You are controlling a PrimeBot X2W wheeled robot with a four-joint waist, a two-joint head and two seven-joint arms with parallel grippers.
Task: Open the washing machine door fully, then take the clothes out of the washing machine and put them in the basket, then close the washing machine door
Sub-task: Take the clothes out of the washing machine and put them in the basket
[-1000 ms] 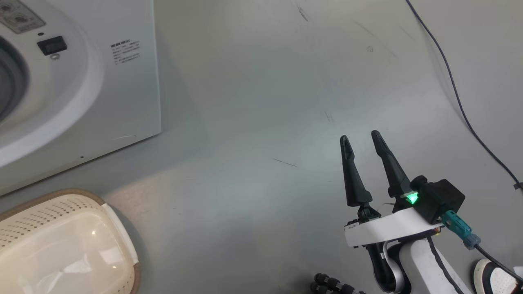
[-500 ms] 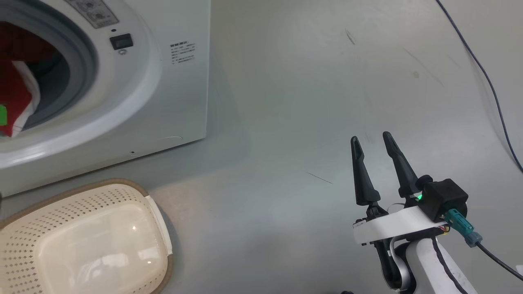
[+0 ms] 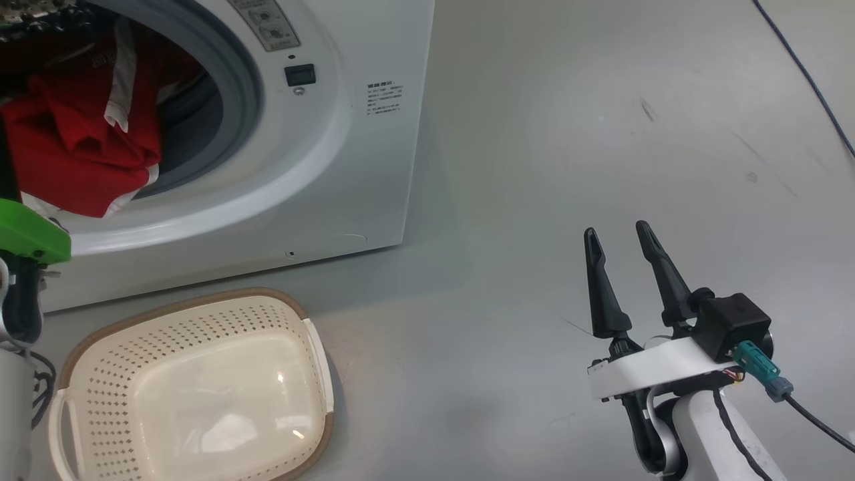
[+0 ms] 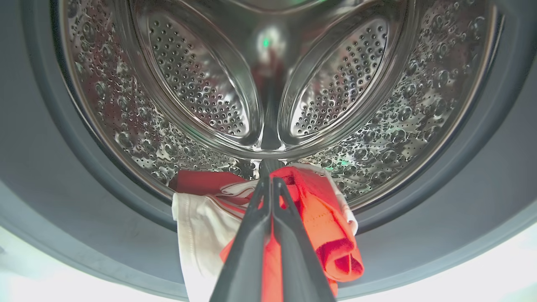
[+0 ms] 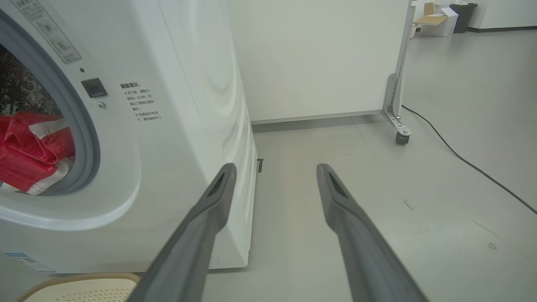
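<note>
Panned toward the washer, bringing clothes into the upper left and more basket into the lower left.

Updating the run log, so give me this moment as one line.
left gripper: shut on clothes at washing machine mouth | right gripper: open, holding nothing | basket: empty

Head camera: the washer runs off the top and left edges, so just part of its opening is in frame. The red clothes are sliced by the left edge too, with the lower corner tucked behind a green arm cover. Down low, the basket loses its near end under the bottom edge. The print on the washer's label is too small to read. At the left wrist, the left hand, fingers pressed together, covers the middle of the clothes, and the cloth drops out of frame below. Right wrist: a sliver of basket pokes above the bottom edge.
</note>
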